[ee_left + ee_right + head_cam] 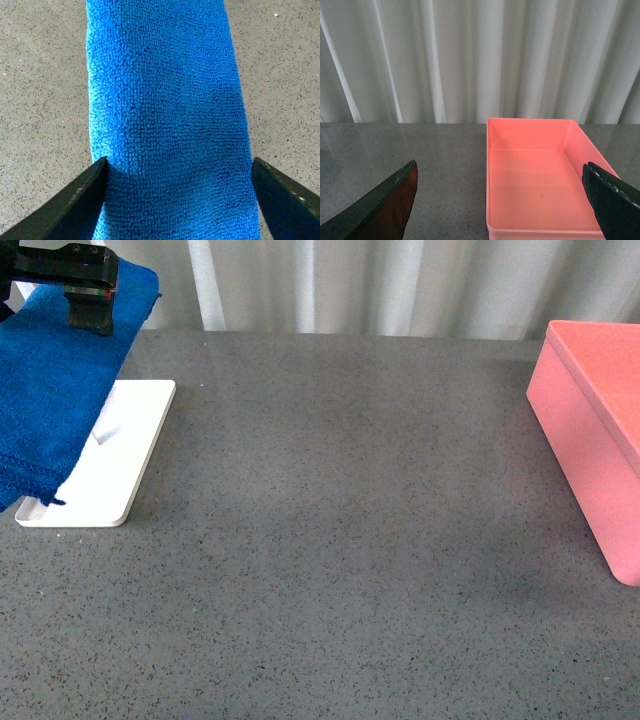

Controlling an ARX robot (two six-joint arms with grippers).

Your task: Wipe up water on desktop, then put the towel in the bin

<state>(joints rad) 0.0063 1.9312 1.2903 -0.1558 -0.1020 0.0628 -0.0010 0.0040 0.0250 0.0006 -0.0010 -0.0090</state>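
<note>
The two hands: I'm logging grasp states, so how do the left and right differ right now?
The left hand grips the towel; the right hand is open and holds nothing. The left hand shows raised at the front view's far left; the right hand is out of that view, facing the empty bin. Both are black.

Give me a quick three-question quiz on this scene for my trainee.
1. True or false: the towel already lies in the bin.
2. The tool gripping the towel is on which arm? A left, B right.
3. Fill in: in the right wrist view, the bin looks ____.
Key: 1 false; 2 A; 3 empty.
</note>
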